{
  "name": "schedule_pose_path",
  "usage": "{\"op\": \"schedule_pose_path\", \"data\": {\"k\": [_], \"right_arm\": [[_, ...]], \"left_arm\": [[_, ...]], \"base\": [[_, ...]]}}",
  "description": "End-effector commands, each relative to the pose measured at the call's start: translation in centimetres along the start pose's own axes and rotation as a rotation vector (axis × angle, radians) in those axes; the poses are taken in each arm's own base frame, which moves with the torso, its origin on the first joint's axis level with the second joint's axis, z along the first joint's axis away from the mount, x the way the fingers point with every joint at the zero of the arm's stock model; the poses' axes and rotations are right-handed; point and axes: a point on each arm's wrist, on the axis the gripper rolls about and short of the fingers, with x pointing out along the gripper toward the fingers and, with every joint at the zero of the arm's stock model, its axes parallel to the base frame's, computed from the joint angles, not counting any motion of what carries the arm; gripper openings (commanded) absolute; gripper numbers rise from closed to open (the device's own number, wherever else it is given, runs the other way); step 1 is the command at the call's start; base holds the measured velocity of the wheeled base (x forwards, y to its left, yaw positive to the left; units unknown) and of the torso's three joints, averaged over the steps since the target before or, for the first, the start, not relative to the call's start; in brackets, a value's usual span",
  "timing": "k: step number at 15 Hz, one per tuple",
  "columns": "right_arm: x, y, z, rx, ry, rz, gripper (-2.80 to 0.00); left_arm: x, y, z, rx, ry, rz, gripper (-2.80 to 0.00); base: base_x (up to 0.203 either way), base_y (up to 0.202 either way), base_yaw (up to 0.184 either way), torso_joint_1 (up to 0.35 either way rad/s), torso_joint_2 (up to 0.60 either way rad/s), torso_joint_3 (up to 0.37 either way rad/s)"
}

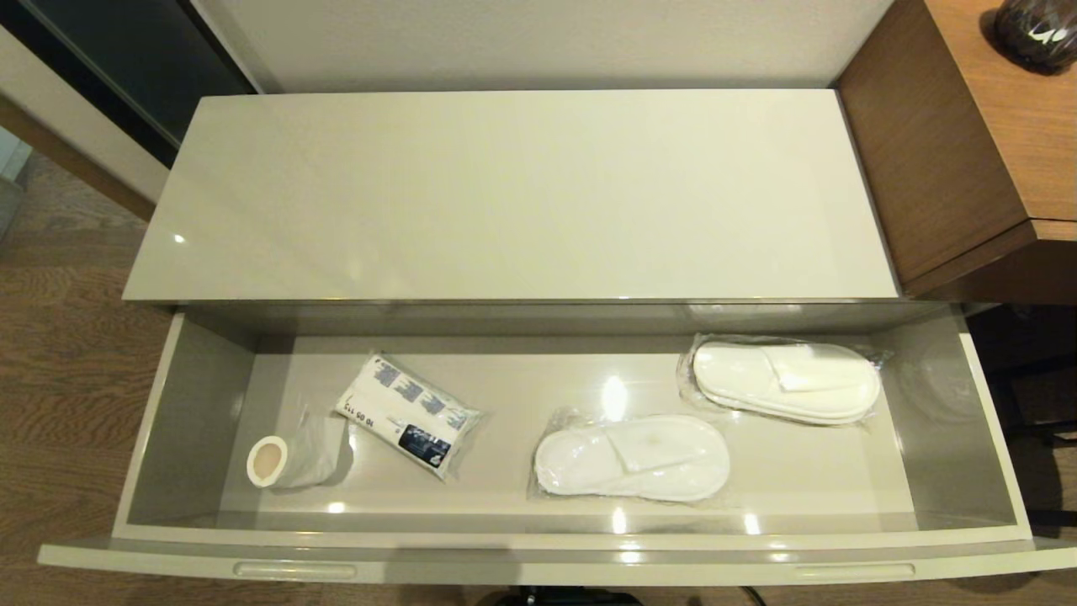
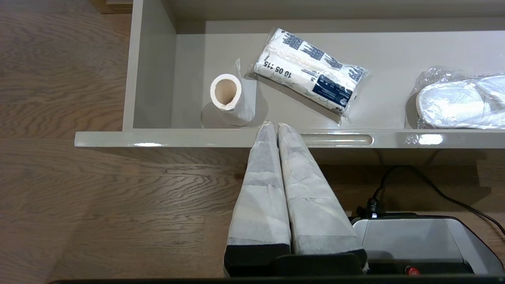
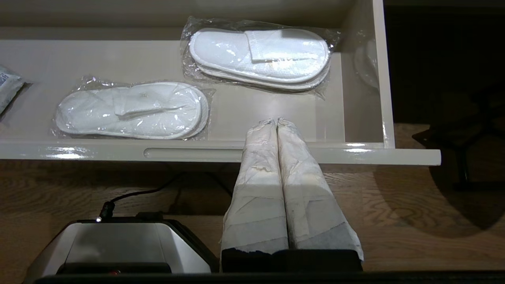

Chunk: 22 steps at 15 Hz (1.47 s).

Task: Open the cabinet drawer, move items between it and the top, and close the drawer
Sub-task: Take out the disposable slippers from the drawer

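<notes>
Brown wooden unit [image 1: 951,143] at right (dark object [image 1: 1033,32] on top); wood-grain floor [image 1: 67,379].

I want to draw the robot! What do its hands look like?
Each hand, left hand and right hand, has two long fingers tapering to rounded tips, wrapped in wrinkly whitish tape or paper, growing from a black base.

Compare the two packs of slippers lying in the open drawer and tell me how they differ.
The nearer slipper pack lies close to the drawer's front edge around mid-width; the farther slipper pack sits toward the back, nearer the right wall. The nearer pack's plastic looks shinier and more crinkled. Both hold flat white slippers sealed in clear plastic, lying lengthwise in the drawer.
</notes>
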Motion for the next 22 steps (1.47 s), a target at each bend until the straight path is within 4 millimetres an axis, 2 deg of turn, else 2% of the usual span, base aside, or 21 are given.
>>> {"op": "schedule_pose_path", "data": {"k": [1, 9, 12, 13, 16, 18, 20, 21, 22], "right_arm": [[0.0, 0.0, -0.1, 0.001, 0.004, -0.003, -2.80], [0.0, 0.0, 0.1, 0.002, -0.008, -0.001, -2.80], [-0.5, 0.0, 0.9, -0.009, 0.017, 0.020, -2.80], [-1.4, 0.0, 2.3, -0.009, 0.028, 0.043, -2.80], [-5.7, -0.1, 9.7, -0.006, -0.100, 0.097, -2.80], [-5.7, -0.3, 15.4, 0.116, -0.104, 0.112, -2.80], [-4.5, -0.5, 20.8, 0.290, -0.069, 0.115, -2.80], [-4.1, -0.6, 21.5, 0.370, -0.003, 0.101, -2.80], [-3.9, -0.6, 21.0, 0.423, 0.084, 0.078, -2.80]], "left_arm": [[0.0, 0.0, 0.0, 0.000, 0.004, 0.001, -2.80], [0.0, 0.0, 0.0, 0.000, 0.005, 0.001, -2.80], [0.0, 0.0, 0.0, 0.000, 0.004, 0.001, -2.80], [0.0, 0.0, 0.0, 0.000, 0.004, 0.001, -2.80], [0.0, 0.0, 0.0, 0.000, 0.004, 0.001, -2.80], [0.0, 0.0, 0.0, -0.002, 0.004, 0.001, -2.80], [0.0, 0.0, 0.0, -0.002, 0.004, 0.001, -2.80], [0.0, 0.0, 0.0, -0.002, 0.004, 0.001, -2.80], [0.0, 0.0, 0.0, -0.002, 0.004, 0.001, -2.80]], "base": [[0.000, 0.000, 0.000, 0.000, 0.00, 0.000], [0.000, 0.000, 0.000, 0.000, 0.00, 0.000], [0.000, 0.000, 0.000, 0.000, 0.00, 0.000], [0.000, 0.000, 0.000, 0.000, 0.00, 0.000], [0.000, 0.000, 0.000, 0.000, 0.00, 0.000], [0.000, 0.000, 0.000, 0.000, 0.00, 0.000], [0.000, 0.000, 0.000, 0.000, 0.00, 0.000], [0.000, 0.000, 0.000, 0.000, 0.00, 0.000], [0.000, 0.000, 0.000, 0.000, 0.00, 0.000]]}}
